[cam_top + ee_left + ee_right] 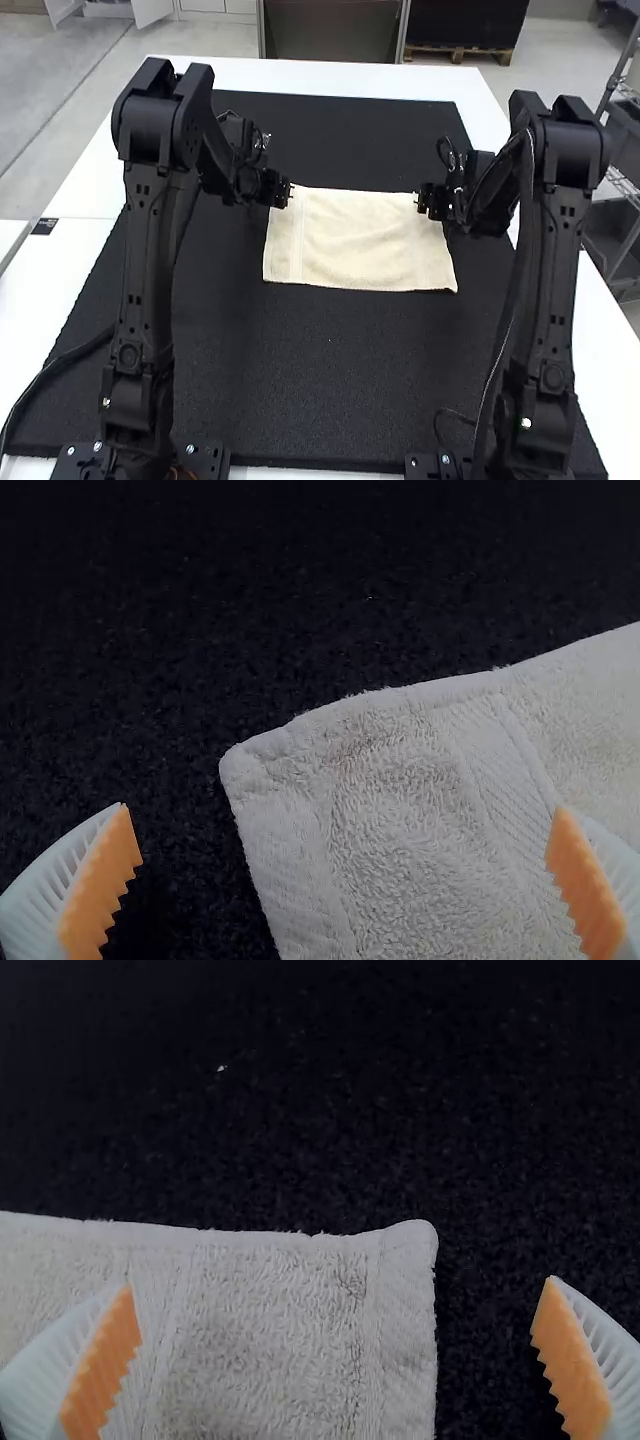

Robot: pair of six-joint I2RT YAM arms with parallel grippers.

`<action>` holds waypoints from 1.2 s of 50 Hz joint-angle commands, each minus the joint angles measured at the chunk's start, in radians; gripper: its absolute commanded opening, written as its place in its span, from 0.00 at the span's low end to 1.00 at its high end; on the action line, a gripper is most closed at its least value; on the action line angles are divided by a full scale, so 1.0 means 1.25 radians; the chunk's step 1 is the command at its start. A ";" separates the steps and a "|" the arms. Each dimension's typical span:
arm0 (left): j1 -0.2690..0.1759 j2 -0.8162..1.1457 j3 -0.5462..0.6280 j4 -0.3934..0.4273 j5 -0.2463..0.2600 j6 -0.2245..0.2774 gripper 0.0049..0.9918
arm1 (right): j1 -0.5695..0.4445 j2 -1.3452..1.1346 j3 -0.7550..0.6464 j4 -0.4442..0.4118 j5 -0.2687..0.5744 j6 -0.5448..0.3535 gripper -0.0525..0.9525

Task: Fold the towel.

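High and closer wrist views look down, sharing the towel (360, 242)

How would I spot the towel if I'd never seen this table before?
On the white table lies a big black mat. Toward its far part, the left gripper and right gripper stand at two corners of the towel, a flat rectangle. Its cream colour and fuzzy loops set it apart from the dark mat beneath.
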 commanded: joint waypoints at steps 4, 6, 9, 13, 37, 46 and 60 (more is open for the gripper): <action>-0.013 0.017 0.019 0.005 -0.002 0.002 0.94 | 0.015 0.012 0.017 -0.010 -0.007 -0.012 0.95; -0.013 0.021 0.020 0.005 -0.001 0.002 0.94 | 0.015 0.012 0.017 -0.010 -0.007 -0.014 0.94; -0.013 0.023 0.019 0.005 -0.002 0.002 0.92 | 0.015 0.012 0.017 -0.011 -0.007 -0.016 0.91; -0.010 0.024 0.020 0.002 -0.002 -0.001 0.91 | 0.015 0.012 0.017 -0.015 -0.007 -0.017 0.89; -0.008 0.027 0.019 -0.011 -0.007 -0.013 0.85 | 0.015 0.015 0.017 -0.026 -0.010 -0.023 0.69; -0.008 0.027 0.019 -0.011 -0.008 -0.014 0.85 | 0.015 0.015 0.015 -0.028 -0.007 -0.044 0.86; -0.006 0.027 0.019 -0.009 -0.007 -0.016 0.85 | 0.014 0.017 0.015 -0.020 0.020 -0.055 0.95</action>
